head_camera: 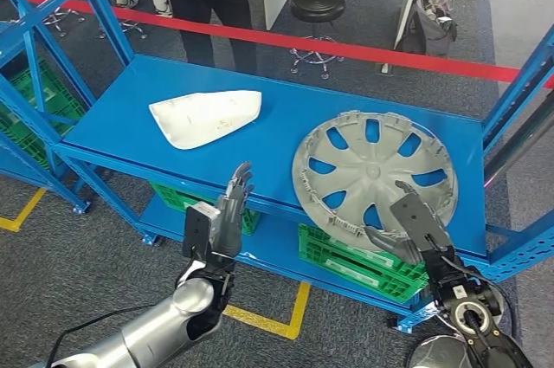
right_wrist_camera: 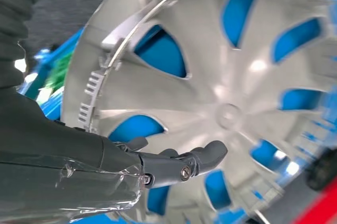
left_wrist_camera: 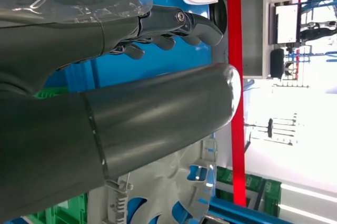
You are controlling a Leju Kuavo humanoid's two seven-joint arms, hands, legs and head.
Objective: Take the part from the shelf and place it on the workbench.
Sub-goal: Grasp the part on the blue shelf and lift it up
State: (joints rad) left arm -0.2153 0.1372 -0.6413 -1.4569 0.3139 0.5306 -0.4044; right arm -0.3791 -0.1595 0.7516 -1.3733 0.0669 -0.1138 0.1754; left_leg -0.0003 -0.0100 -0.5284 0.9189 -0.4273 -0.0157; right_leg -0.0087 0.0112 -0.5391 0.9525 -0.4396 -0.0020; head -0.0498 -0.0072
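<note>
At the shelf's front edge, the right robot hand [head_camera: 410,228] rests spread on the wheel cover [head_camera: 372,173].

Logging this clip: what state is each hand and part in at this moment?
Silver round plastic wheel cover: flat on the blue metal shelf, near edge over the shelf's front.
White curved plastic panel: lying on shelf, untouched.
Right hand: at the cover's near rim, grip unclear.
Left hand: raised, fingers apart, holding nothing.

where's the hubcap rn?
Head view: the silver hubcap lies flat on the right end of the blue shelf, overhanging its front edge, right of the white panel, with the right hand at its near rim.
</note>
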